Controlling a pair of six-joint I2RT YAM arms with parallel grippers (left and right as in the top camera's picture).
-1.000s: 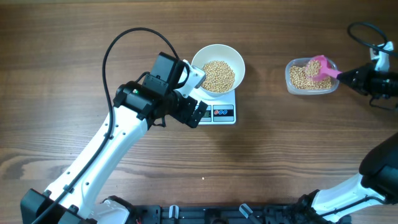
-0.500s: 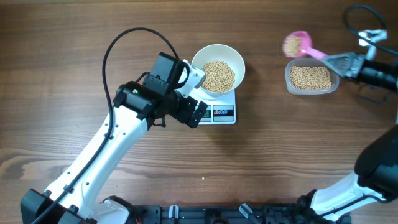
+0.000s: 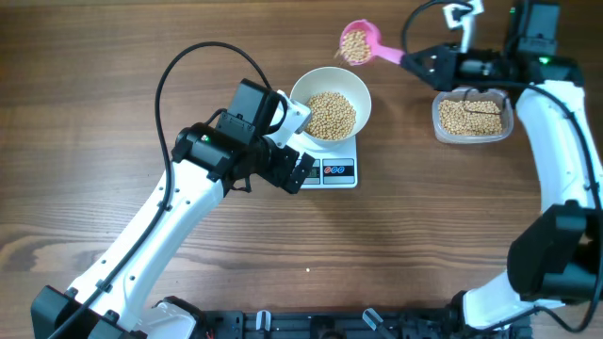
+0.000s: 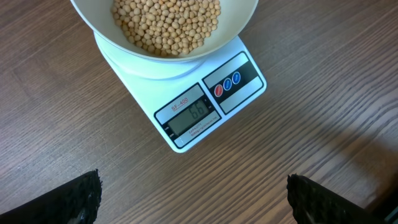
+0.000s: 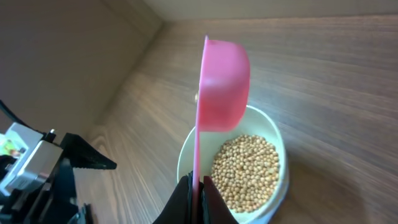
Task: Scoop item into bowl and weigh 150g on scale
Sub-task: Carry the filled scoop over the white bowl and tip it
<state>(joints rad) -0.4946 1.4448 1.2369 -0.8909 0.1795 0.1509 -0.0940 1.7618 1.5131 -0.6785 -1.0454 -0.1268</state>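
The white bowl (image 3: 361,94) holding tan beans (image 3: 331,115) stands on the white scale (image 3: 341,172). My right gripper (image 3: 413,61) is shut on the handle of a pink scoop (image 3: 358,42), which is filled with beans and hangs just beyond the bowl's far right rim. In the right wrist view the scoop (image 5: 224,87) is seen edge-on above the bowl (image 5: 186,155). My left gripper (image 3: 300,171) is open over the scale's front left. In its wrist view the scale (image 4: 186,118) reads 66 below the bowl (image 4: 245,18), and the gripper (image 4: 193,199) holds nothing.
A clear plastic tub (image 3: 436,118) of beans sits at the right, under my right arm. The left arm's black cable (image 3: 179,66) loops over the table to the left of the bowl. Bare wooden table surrounds the scale.
My right gripper has lifted the loaded scoop out of the tub and carried it left to the bowl's far rim. The left arm has not moved.
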